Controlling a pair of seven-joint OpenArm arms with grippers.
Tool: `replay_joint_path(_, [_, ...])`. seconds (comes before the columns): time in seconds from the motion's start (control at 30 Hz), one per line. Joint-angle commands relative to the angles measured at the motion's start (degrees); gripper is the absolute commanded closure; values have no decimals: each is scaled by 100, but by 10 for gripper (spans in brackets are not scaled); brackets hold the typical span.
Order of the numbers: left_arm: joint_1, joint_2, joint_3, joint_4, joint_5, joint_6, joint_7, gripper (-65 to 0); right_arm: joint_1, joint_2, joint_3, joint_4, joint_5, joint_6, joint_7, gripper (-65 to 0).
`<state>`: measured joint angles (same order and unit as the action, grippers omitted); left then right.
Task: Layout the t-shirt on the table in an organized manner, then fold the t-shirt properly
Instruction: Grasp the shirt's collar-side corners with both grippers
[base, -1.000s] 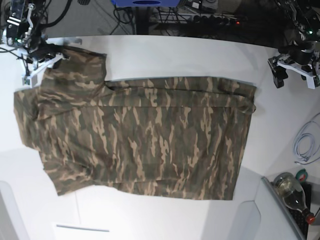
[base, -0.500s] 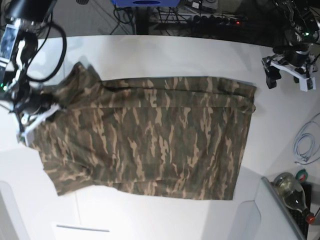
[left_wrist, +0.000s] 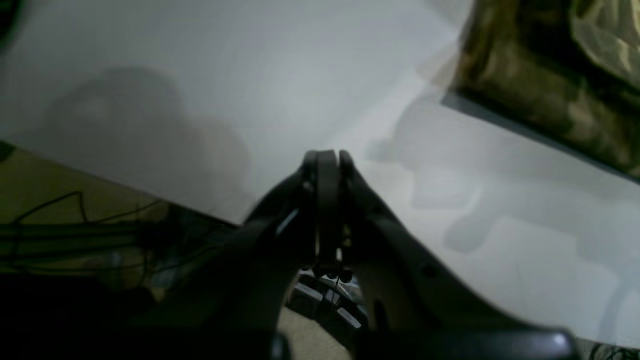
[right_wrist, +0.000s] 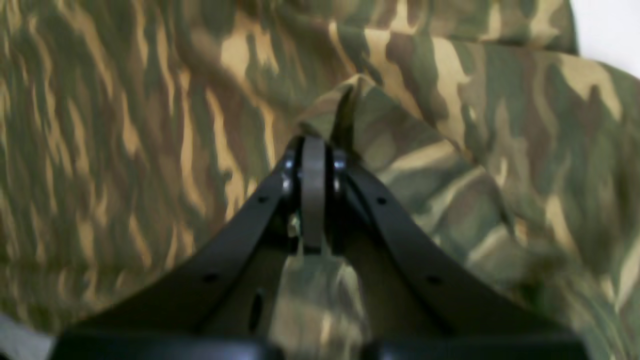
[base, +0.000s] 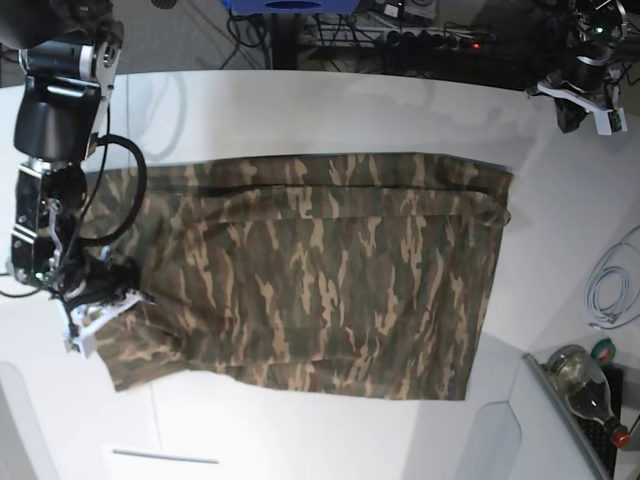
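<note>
the near edge of the table (base: 330, 440) is bare white, with a thin dark line low on the left. at the near right corner a glass bottle (base: 590, 385) lies on its side, and a white cable (base: 608, 290) curls just past it.

the shirt (base: 320, 280) lies spread flat over the middle of the table, long side running left to right. its right edge is straight, with a small bump of cloth at the far right corner. its near left corner sticks out toward the near edge.

the right hand (base: 95, 320) is at the left side of the scene, low on the near left part of the shirt. in the right wrist view the right hand (right_wrist: 313, 150) has its two fingers pressed together on a raised fold of the shirt (right_wrist: 150, 125), so it is gripping the shirt. cloth fills almost all of that view, and a bit of it shows between the black finger arms.

the left hand (base: 585, 95) is far off at the far right corner, well apart from the shirt. in the left wrist view the left hand (left_wrist: 326, 160) is closed with nothing in it, over bare table (left_wrist: 225, 75). a corner of the shirt (left_wrist: 550, 85) shows at the top right of that view.

past the far edge are dark cables and a blue thing (base: 290, 6).
</note>
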<state>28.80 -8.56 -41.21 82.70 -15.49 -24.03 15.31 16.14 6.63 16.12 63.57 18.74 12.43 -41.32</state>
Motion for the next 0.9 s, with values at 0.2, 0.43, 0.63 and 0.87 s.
replay_joint_path(0.2, [167,-10,-24,43,-56,-1,-129,0,-142,290,-482,214,55,45,646,-345])
replay_joint_path(0.43, [-71,78,46,25,-117,-1,-138,-303,-2067,132,80,2737,82,54,1165,-557])
replay_joint_path(0.63, [-730,60,829,-678,-126,-10,-727,-436,-3262,44,72,3493,82,54,1675,-551])
replay_joint_path(0.87, [-1372,43,1400,-1716,-126,-10,-1228,-321,-3649,44,98,3485,82,54,1684,-549])
